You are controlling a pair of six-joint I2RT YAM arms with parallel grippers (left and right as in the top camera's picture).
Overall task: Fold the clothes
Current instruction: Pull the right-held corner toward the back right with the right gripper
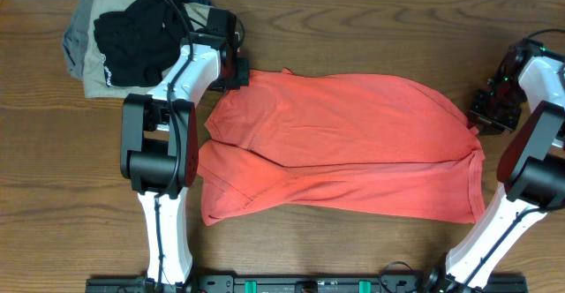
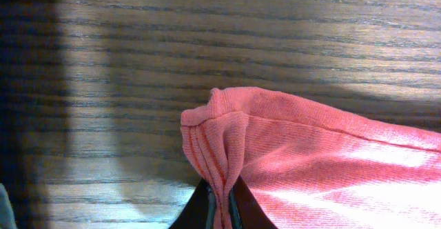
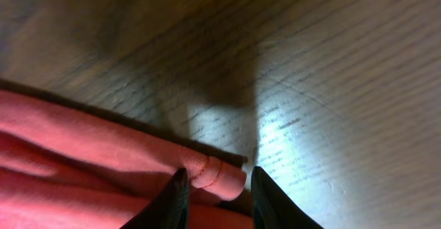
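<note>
The clothes, a red-orange T-shirt [image 1: 344,143], lie spread across the middle of the table with the front half doubled over. My left gripper [image 1: 238,71] is at the shirt's back left corner. In the left wrist view it [image 2: 224,214] is shut on a bunched pleat of the red cloth [image 2: 310,167]. My right gripper [image 1: 481,116] is at the shirt's right edge. In the right wrist view it [image 3: 219,187] is part open around a rolled hem [image 3: 224,175] of the shirt, cloth filling the space lower between the fingers and a thin gap by the right fingertip.
A pile of other garments sits at the back left, a black one [image 1: 132,33] on top of khaki and grey ones [image 1: 88,59], just behind my left arm. Bare wooden table [image 1: 353,28] surrounds the shirt.
</note>
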